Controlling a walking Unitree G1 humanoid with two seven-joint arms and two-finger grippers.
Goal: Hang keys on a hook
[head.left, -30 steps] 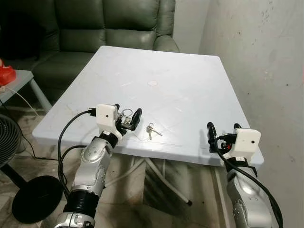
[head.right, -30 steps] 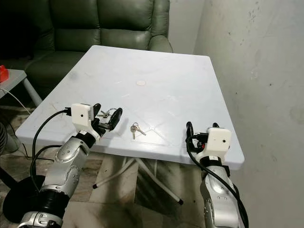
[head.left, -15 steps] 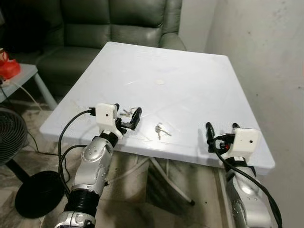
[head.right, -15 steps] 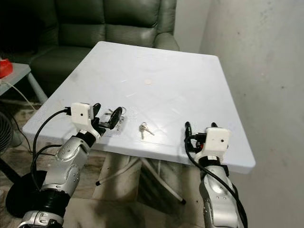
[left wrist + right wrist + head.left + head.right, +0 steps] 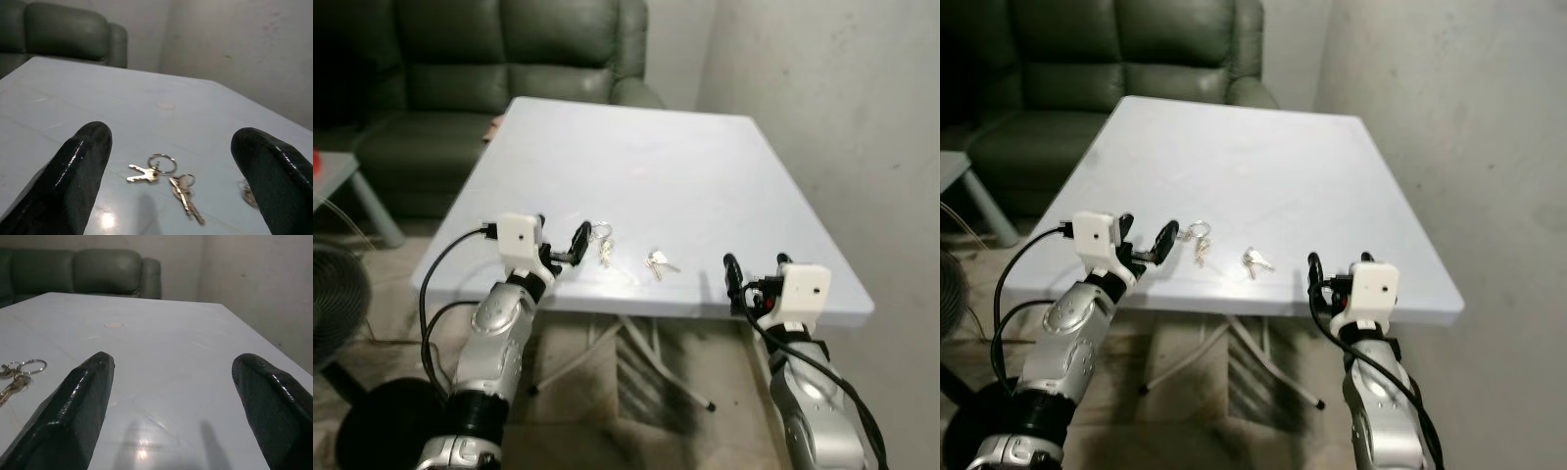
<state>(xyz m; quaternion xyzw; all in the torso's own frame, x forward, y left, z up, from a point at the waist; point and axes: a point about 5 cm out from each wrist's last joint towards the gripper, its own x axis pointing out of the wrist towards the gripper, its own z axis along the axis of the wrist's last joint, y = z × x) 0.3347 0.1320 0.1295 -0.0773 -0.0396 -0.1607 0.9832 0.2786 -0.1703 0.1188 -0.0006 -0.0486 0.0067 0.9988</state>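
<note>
Your left gripper (image 5: 560,252), fingers spread and empty, has the ringed keys (image 5: 602,242) at its three o'clock on the table (image 5: 626,166), blades trailing back toward you; right gripper (image 5: 752,277) open, farther.

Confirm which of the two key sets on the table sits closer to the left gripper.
The key set with the big ring, just off the open left gripper. The smaller key set lies further right on the white table, toward the right gripper.

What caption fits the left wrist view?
Open left claw facing a key ring on the white table.
</note>
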